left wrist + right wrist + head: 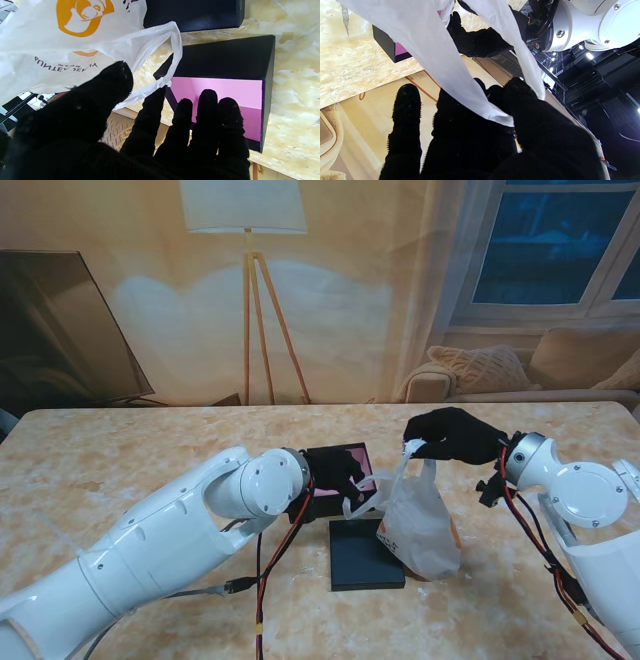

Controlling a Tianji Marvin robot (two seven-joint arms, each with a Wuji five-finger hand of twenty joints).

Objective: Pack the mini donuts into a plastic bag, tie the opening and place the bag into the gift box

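Observation:
A white plastic bag [425, 525] with an orange logo [75, 15] hangs just to the right of the gift box, its bottom on the table. My right hand [452, 436] grips one bag handle [440, 50] and holds it up. The other handle loop [175, 50] droops toward my left hand [335, 468], which is open; its index fingertip [156, 96] touches the loop, the thumb apart from it. The black gift box with a pink inside [220, 60] lies open under my left hand. I cannot make out the bag's contents.
The box's flat black lid [365, 558] lies nearer to me, beside the bag. Cables [262, 580] trail from my left arm across the marble table [120, 470]. A lamp and a sofa stand beyond the far edge.

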